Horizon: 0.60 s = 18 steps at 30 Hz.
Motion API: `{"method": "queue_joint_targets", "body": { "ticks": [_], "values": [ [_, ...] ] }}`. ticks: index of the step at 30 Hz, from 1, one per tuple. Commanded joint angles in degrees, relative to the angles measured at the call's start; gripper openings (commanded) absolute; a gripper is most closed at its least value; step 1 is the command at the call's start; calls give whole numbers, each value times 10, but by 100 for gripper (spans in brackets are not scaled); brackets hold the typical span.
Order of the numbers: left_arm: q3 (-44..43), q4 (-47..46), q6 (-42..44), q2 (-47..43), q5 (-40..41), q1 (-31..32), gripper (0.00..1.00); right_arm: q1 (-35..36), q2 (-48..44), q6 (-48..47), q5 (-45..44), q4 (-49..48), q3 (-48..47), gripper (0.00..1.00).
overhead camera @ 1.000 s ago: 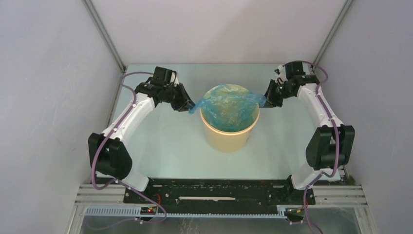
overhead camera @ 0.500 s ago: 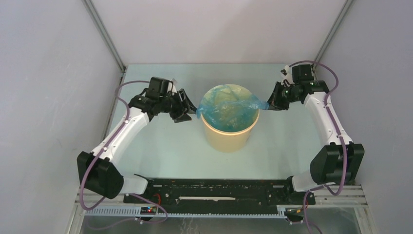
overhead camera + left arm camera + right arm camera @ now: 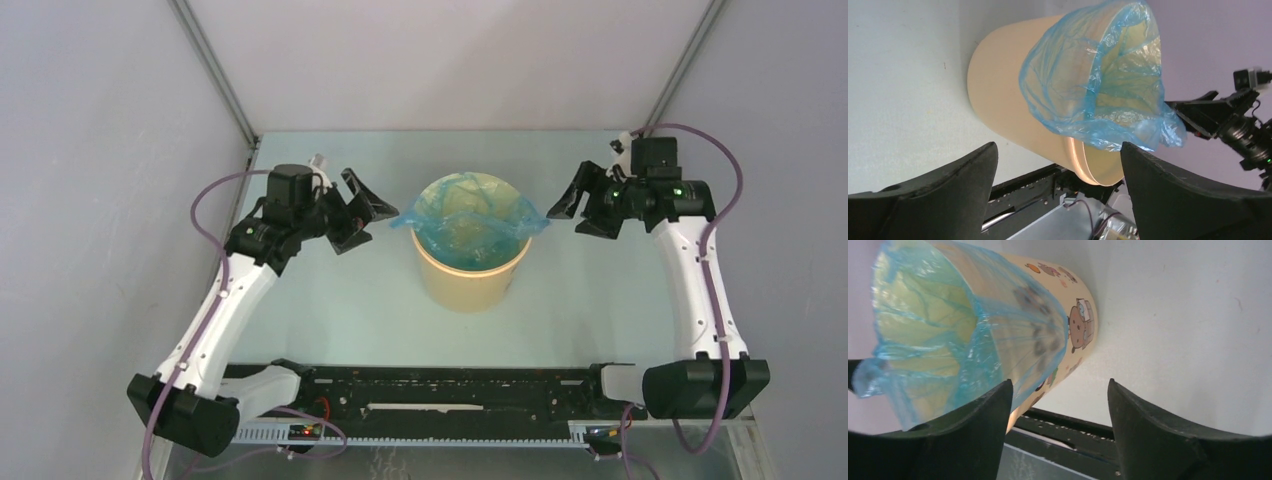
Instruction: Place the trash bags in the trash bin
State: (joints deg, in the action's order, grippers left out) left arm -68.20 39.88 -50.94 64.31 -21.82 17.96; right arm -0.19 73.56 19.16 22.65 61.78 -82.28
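Now bag (image 3: 468,218) sits in bin (image 3: 468,285), mid desk (image 3: 330,300), w/ edges cuffed over rim on L and R sides. L jaws and R jaws are both spread, holding nothing, flanking bin w/o touching. Risk: cuff looks loose, so film may slip inward. A jaw snagging a corner could drag it out.

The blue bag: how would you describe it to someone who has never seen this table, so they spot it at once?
Look at the middle of the pale table, where a tan round bin stands. The bag sits in the bin's mouth, with its edges spilling over the rim on both sides. It is the only thin, crinkly, see-through blue thing there.
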Motion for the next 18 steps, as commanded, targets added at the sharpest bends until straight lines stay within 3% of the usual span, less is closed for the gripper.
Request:
{"method": "queue_joint_targets", "body": {
  "ticks": [1, 5, 10, 12, 18],
  "values": [
    [39, -57, -80, -38, -2, -16, 98, -22, -25, 85, 52, 11, -25, 83],
    [62, -127, -159, -34, -39, -17, 93, -24, -52, 203, 114, -40, 6, 85],
    [63, -151, -191, -14, -45, -13, 82, -19, -98, 368, 134, -95, 56, 83],
    [65, -152, -193, -8, -47, -3, 74, -18, -117, 396, 124, -104, 69, 81],
    [78, -155, -184, 1, -45, 13, 68, -8, -134, 408, 96, -98, 90, 77]
  ]
}}
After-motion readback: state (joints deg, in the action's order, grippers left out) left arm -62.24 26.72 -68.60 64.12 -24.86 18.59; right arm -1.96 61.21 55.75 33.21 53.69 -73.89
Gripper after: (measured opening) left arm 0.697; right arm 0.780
